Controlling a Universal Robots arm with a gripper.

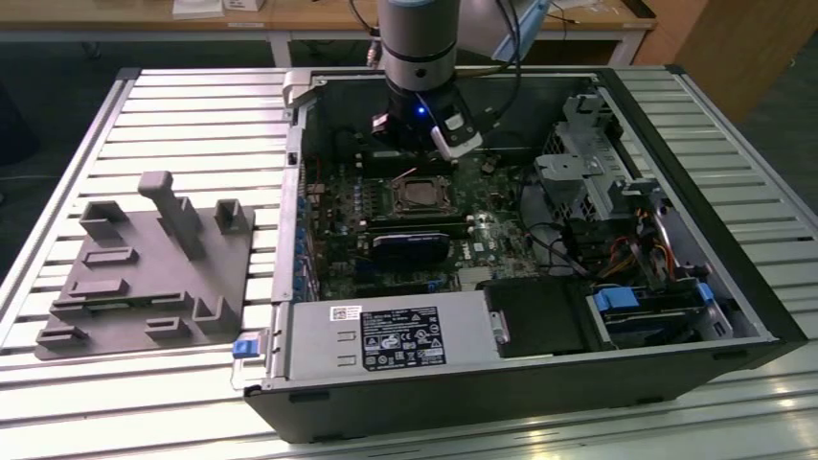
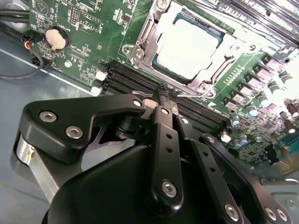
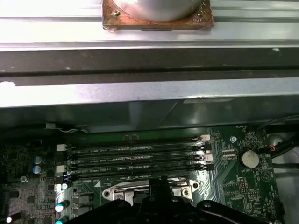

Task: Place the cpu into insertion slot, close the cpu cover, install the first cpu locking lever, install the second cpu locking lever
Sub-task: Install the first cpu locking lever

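Note:
The cpu (image 2: 187,44) shows its pale silver face and lies flat in the insertion slot (image 1: 416,195) on the green motherboard. The cpu cover (image 2: 142,44), a silver frame with a cut-out centre, lies down around the chip. A thin metal lever (image 2: 231,63) runs along one side of the cover. My gripper (image 2: 166,95) is shut with nothing between its black fingers. It hangs over the long black memory slots (image 2: 135,79) just beside the socket. In the exterior view the gripper (image 1: 412,158) hangs over the board at the socket's far edge.
The open computer case (image 1: 715,287) lies on a slatted metal table. A power supply (image 1: 383,337), drive bay (image 1: 639,307) and cables surround the board. A grey fixture block (image 1: 147,264) sits at the exterior view's left. A coin battery (image 2: 55,38) lies near the memory slots.

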